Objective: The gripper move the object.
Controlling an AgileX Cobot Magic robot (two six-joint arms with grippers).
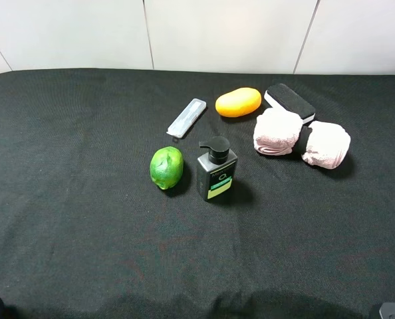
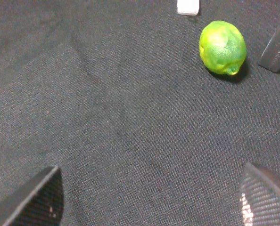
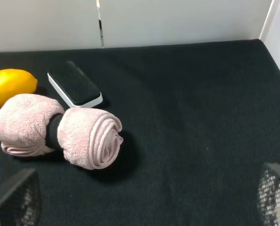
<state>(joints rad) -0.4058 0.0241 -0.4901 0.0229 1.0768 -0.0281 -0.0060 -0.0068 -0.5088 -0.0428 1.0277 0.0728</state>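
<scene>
With the left claw (image 2: 149, 197) gaping over bare worktop (image 2: 107, 117), we should probably straddle the white bar (image 1: 186, 117) crosswise.

lime (image 1: 166, 167), pump bottle (image 1: 216, 171), towel (image 1: 301, 137), eraser (image 1: 290, 102)

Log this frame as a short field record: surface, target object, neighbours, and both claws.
surface: black cloth
target: white bar, lying flat, untouched, left of the orange fruit
front items: green lime beside dark pump bottle, apart
right items: black-and-white eraser behind rolled pink towel
left claw: open, empty, over bare cloth short of the lime
right claw: open, empty, short of the towel
task state: not started
</scene>
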